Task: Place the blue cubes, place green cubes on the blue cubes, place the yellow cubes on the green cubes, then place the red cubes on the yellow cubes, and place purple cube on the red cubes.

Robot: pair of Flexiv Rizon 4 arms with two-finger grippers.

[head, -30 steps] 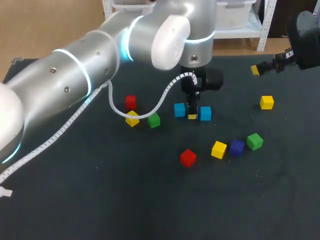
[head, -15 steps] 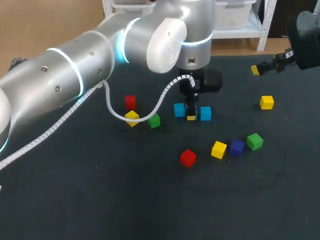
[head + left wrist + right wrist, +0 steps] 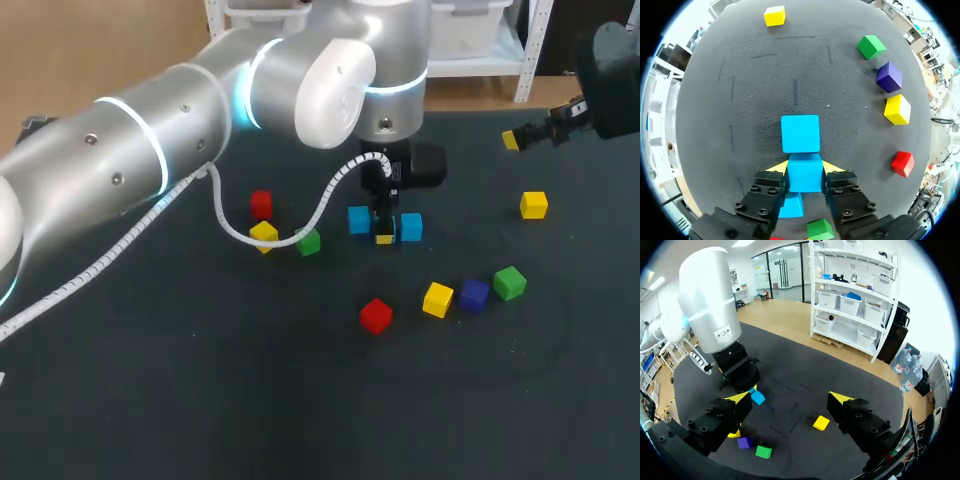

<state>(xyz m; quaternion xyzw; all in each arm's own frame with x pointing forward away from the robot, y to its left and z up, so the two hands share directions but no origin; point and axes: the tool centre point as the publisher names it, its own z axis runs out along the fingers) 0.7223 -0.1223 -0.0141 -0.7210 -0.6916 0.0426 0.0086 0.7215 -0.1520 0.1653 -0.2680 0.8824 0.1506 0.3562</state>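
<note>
The left jaws are squeezing a blue cube (image 3: 804, 172), right between the two other blue cubes (image 3: 800, 133); the right jaws are hanging open.

We list bare counter (image 3: 200, 400) along the near side as passable; the middle is barred by our left arm (image 3: 150, 150) over the blue cubes (image 3: 410, 227), with a close row of yellow cube (image 3: 437, 299), purple cube (image 3: 474, 294) and green cube (image 3: 509, 283) to the right.

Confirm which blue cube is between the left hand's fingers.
The middle blue cube, flanked on both sides; one blue cube sits to its left, the other to its right.
</note>
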